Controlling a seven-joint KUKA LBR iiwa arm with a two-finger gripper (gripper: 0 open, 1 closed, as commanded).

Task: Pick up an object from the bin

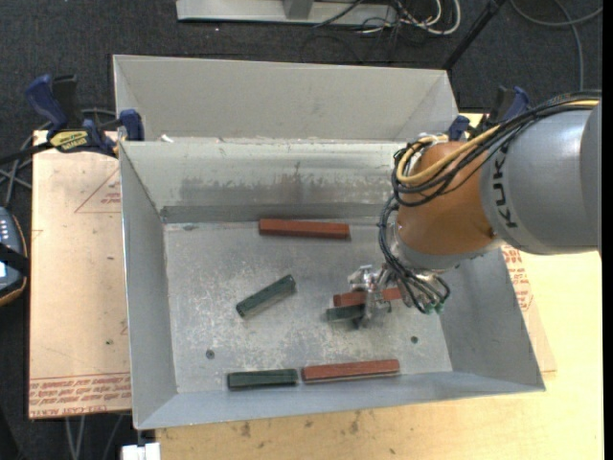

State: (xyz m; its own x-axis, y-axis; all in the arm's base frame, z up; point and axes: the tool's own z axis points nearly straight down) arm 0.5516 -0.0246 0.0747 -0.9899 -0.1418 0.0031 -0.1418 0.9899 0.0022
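Red-brown block (347, 300), short, right of centre on the bin (201, 266) floor, touching a dark green block (341, 316). Gripper (367, 300) sits low over it, likely for grasping; you cannot tell whether clamped or spread.

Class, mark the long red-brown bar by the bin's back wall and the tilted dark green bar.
Long red-brown bar (304, 229): camera view, middle of top face.
Tilted dark green bar (266, 296): camera view, middle of top face.

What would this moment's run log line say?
gripper: low, bin right half | at: short red-brown bar, small dark green piece | hold: cannot tell
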